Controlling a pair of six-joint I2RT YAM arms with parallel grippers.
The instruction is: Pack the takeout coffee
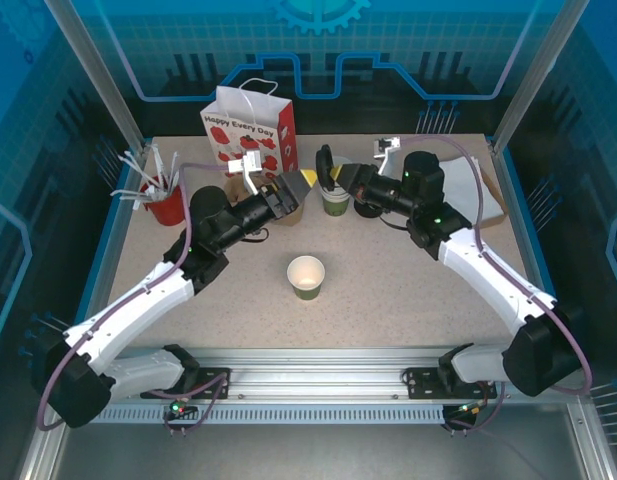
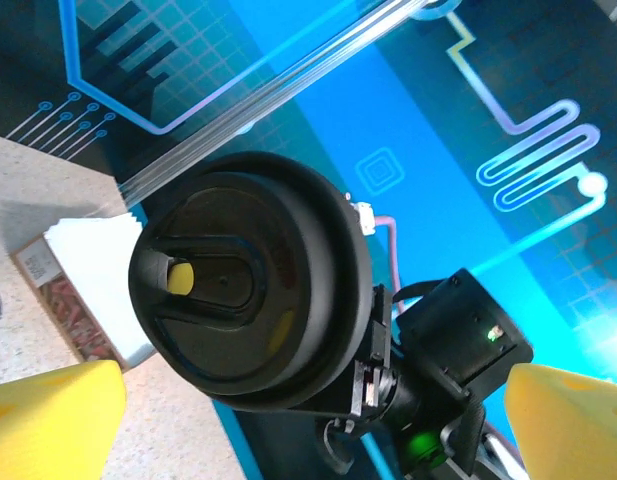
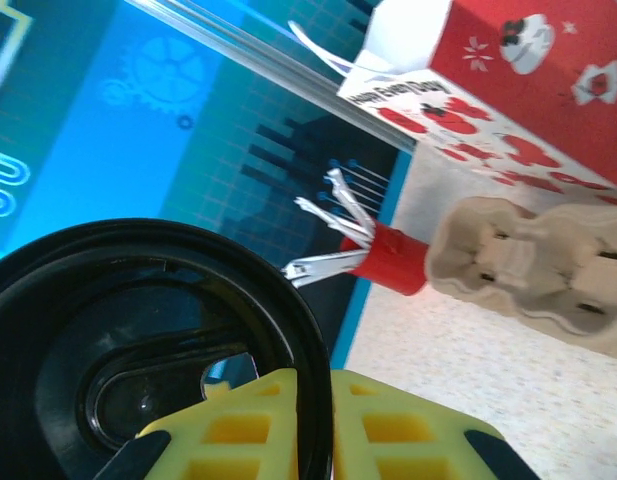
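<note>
The takeout coffee cup (image 1: 306, 277), green outside and cream inside, stands mid-table with no lid on it. My right gripper (image 1: 338, 176) (image 3: 316, 390) is shut on the rim of a round black lid (image 1: 325, 160) (image 3: 138, 340) and holds it on edge above the table's back middle. In the left wrist view the lid (image 2: 238, 290) faces the camera, top side showing. My left gripper (image 1: 300, 184) (image 2: 308, 430) stands wide open right beside the lid, nothing between its yellow fingers (image 2: 48, 425). Another green and cream cup (image 1: 335, 202) stands just below the two grippers.
A red and white gift bag (image 1: 250, 130) (image 3: 528, 70) stands at the back. A red cup of cutlery (image 1: 168, 205) (image 3: 393, 258) sits at the left. A beige pulp cup carrier (image 3: 528, 270) lies near the bag.
</note>
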